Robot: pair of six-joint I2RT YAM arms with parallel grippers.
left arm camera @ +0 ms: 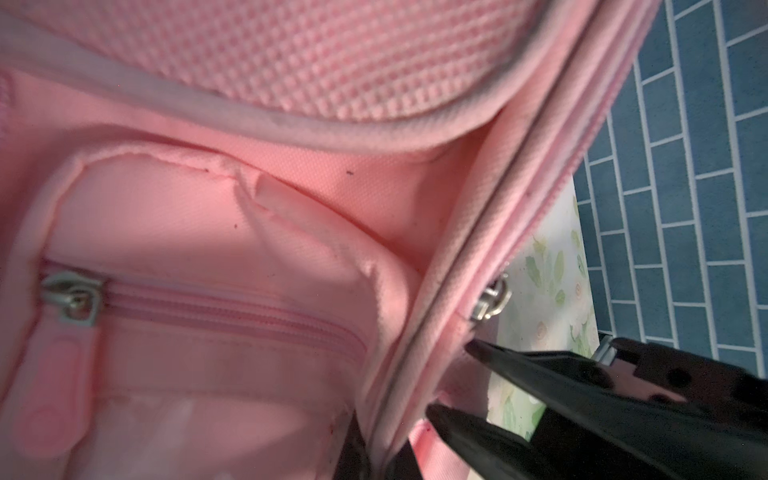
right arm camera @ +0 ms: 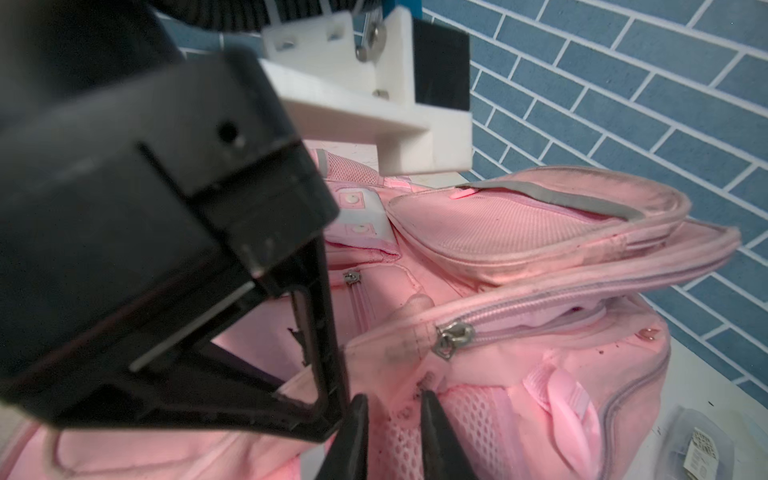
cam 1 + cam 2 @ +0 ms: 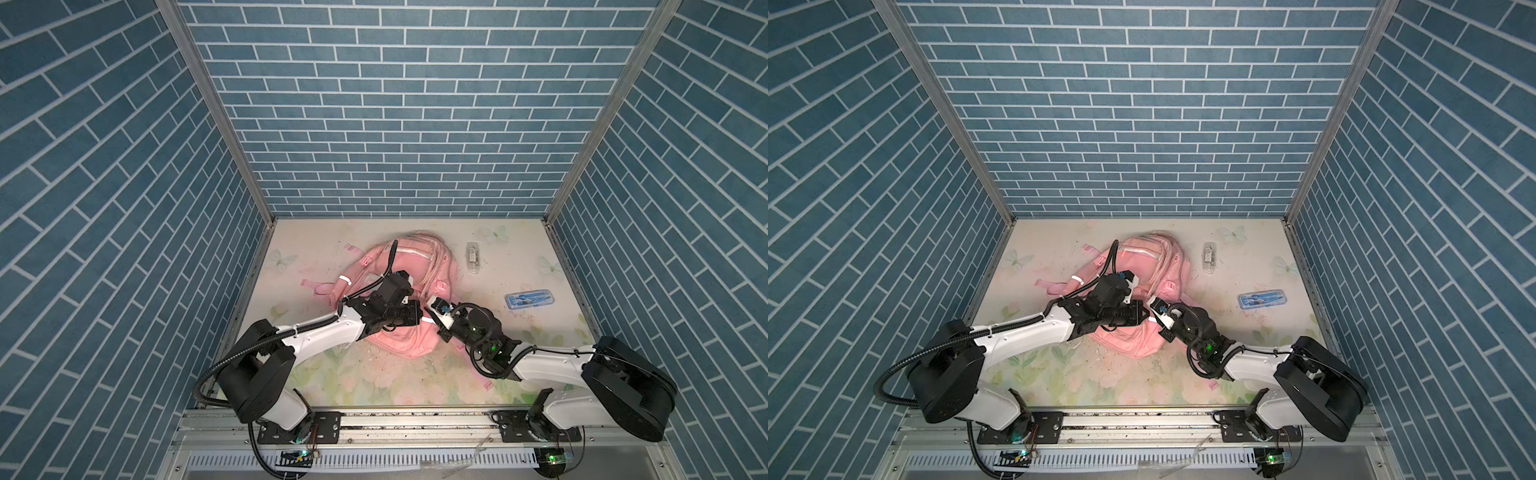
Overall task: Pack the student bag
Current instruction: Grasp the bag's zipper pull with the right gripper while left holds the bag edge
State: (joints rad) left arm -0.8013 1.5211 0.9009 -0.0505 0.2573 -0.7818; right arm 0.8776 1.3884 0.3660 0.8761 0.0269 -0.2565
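While left pincer [image 1: 451, 378] clamps the student bag [image 3: 419, 270] rim, right pincer [image 2: 390, 403] shows no certain grip; widening the mouth likely follows.

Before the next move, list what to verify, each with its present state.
1. The left gripper shut on the student bag's rim: ok.
2. The right gripper's hold on that rim: cannot tell; pink fabric sits between its narrowly parted jaws.
3. Main compartment open: ok; the inner zip pocket shows inside.
4. The blue case packed: not ok; it lies outside the bag.
5. The clear packet packed: not ok; it lies outside too.
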